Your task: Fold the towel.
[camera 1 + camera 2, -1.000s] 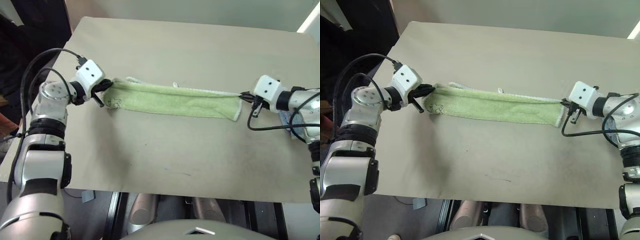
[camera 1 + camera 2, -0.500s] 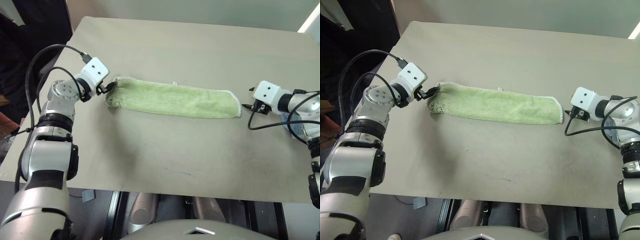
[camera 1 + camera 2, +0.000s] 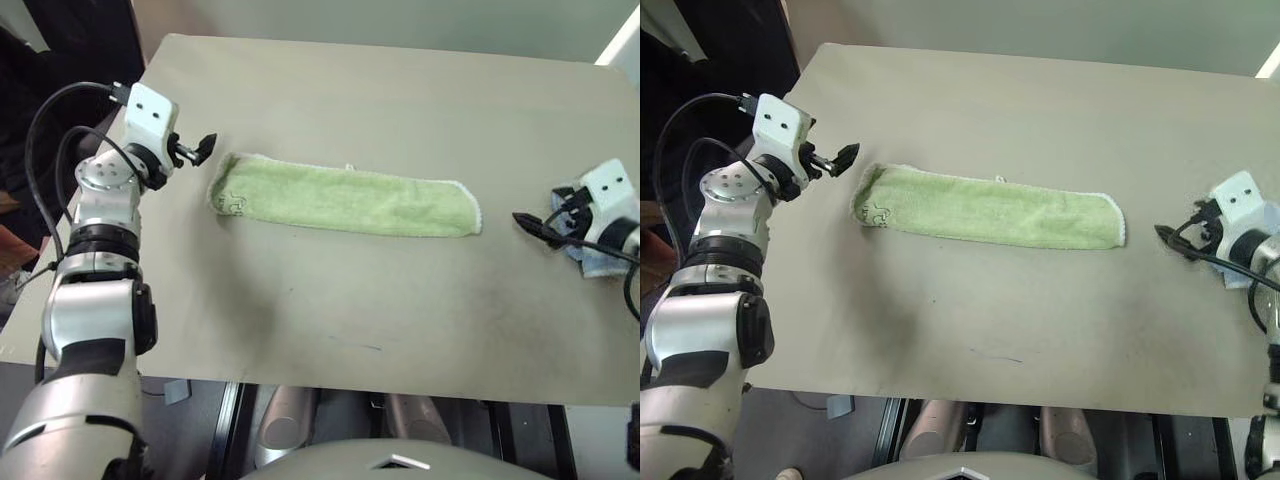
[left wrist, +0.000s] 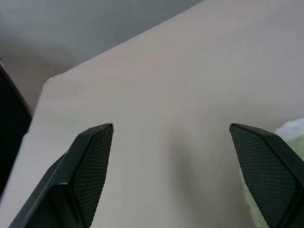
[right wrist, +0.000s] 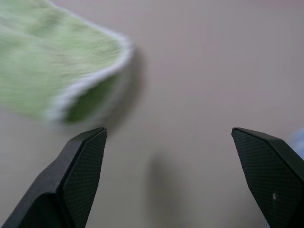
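Both pincers let go and backed off, left pincer (image 3: 845, 156) open, right pincer (image 3: 1167, 237) open, towel (image 3: 990, 208) logo unreadable

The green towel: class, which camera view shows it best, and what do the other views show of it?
Either eye view: the whole towel lies flat as a long folded strip, logo at its left end. The right wrist view catches just one blurred, white-edged end. The left wrist view catches a pale green sliver beside one finger.

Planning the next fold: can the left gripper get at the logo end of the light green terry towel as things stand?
Probably yes. The left gripper hangs open just off the logo end of the light green terry towel, apart from it, with bare tan tabletop between and nothing lying in the way.
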`<action>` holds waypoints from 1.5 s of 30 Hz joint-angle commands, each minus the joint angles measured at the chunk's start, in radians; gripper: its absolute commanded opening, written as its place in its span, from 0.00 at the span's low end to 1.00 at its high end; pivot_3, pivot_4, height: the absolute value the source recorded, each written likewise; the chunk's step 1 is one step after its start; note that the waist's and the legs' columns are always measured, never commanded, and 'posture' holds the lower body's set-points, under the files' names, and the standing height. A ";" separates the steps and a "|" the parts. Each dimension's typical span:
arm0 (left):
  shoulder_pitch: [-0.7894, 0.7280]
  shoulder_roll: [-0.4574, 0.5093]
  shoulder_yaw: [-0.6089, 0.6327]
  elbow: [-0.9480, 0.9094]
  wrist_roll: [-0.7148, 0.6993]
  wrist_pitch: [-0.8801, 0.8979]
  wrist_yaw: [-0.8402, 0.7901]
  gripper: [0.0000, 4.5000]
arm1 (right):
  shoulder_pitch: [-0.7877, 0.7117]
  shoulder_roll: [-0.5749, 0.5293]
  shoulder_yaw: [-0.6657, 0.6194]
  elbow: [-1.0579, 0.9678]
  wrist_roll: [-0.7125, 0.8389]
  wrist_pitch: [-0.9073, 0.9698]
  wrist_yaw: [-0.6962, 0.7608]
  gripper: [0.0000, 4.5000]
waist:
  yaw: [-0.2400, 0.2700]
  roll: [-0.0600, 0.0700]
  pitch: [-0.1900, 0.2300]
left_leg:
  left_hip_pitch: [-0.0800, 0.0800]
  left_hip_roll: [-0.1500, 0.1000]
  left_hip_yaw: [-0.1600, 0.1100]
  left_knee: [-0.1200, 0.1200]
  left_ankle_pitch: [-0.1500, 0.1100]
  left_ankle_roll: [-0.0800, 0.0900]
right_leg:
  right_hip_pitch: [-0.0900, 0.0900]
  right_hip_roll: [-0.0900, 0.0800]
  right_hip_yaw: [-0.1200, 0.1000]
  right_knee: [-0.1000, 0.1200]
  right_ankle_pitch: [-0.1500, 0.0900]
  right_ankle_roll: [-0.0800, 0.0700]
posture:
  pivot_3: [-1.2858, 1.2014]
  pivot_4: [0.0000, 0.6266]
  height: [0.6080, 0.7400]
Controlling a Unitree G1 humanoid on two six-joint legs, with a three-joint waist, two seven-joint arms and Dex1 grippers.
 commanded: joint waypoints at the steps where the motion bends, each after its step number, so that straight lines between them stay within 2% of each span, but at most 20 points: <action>1: 0.039 -0.021 0.061 -0.184 -0.133 0.043 -0.144 0.94 | -0.022 0.112 -0.187 -0.169 0.223 0.360 -0.126 0.99 | -0.002 0.000 0.000 | 0.000 0.000 0.000 0.000 0.000 0.000 | 0.000 0.000 0.000 0.000 0.000 0.001 | 0.52 0.24 0.97; 5: 0.130 -0.056 0.062 -0.436 -0.243 0.150 -0.275 0.94 | -0.079 0.272 -0.338 -0.252 0.341 0.660 -0.265 0.99 | -0.001 -0.001 0.000 | 0.000 -0.002 0.000 0.002 0.001 0.002 | 0.001 0.001 0.001 0.000 0.000 0.004 | 0.52 0.24 0.97; 7: 0.163 -0.061 0.061 -0.522 -0.270 0.193 -0.295 0.94 | -0.104 0.318 -0.382 -0.277 0.362 0.749 -0.307 0.99 | -0.001 -0.001 0.000 | 0.000 -0.002 0.000 0.003 0.000 0.003 | 0.001 0.001 0.001 0.000 0.000 0.004 | 0.52 0.24 0.97; 9: 0.190 -0.073 0.044 -0.611 -0.298 0.251 -0.325 0.94 | -0.151 0.414 -0.445 -0.294 0.370 0.844 -0.368 0.99 | -0.001 -0.001 0.000 | 0.000 -0.002 0.000 0.003 0.000 0.004 | 0.001 0.000 0.001 0.000 0.000 0.004 | 0.52 0.24 0.97; 12: 0.225 -0.095 0.022 -0.721 -0.325 0.310 -0.344 0.94 | -0.191 0.552 -0.504 -0.291 0.396 0.878 -0.489 0.99 | -0.001 -0.001 -0.001 | 0.000 -0.001 -0.001 0.003 -0.005 0.012 | 0.001 0.001 0.001 0.001 0.000 0.002 | 0.52 0.24 0.97; 19: 0.265 -0.133 -0.006 -0.858 -0.357 0.401 -0.335 0.94 | -0.285 0.725 -0.618 -0.229 0.436 0.878 -0.710 0.99 | 0.001 0.000 0.000 | 0.000 -0.001 -0.002 0.004 -0.006 0.012 | 0.000 0.000 0.001 0.002 0.001 0.000 | 0.52 0.24 0.97; 24: 0.282 -0.148 -0.010 -0.918 -0.367 0.438 -0.326 0.94 | -0.343 0.780 -0.701 -0.190 0.400 0.878 -0.825 0.99 | 0.001 0.000 0.000 | 0.001 -0.001 -0.002 0.004 -0.006 0.011 | -0.001 0.000 0.001 0.003 0.001 -0.001 | 0.52 0.24 0.97; 31: 0.300 -0.156 -0.012 -0.971 -0.373 0.471 -0.323 0.94 | -0.350 0.793 -0.749 -0.183 0.393 0.878 -0.887 0.99 | 0.004 -0.001 -0.001 | 0.001 -0.001 -0.002 0.006 -0.006 0.011 | 0.001 0.000 0.001 0.003 0.001 -0.005 | 0.52 0.24 0.97; 39: 0.307 -0.152 -0.018 -0.988 -0.376 0.482 -0.331 0.94 | -0.271 0.679 -0.764 -0.196 0.498 0.878 -0.911 0.99 | 0.028 -0.001 -0.001 | 0.001 -0.002 -0.003 0.007 -0.006 0.012 | 0.004 -0.001 0.001 0.002 -0.002 -0.005 | 0.52 0.24 0.97; 45: 0.297 -0.160 -0.030 -0.974 -0.375 0.477 -0.327 0.94 | -0.255 0.649 -0.765 -0.182 0.547 0.878 -0.942 0.99 | 0.032 -0.001 -0.001 | 0.001 -0.004 -0.004 0.007 -0.006 0.013 | 0.004 -0.002 0.001 0.001 -0.002 -0.005 | 0.52 0.24 0.97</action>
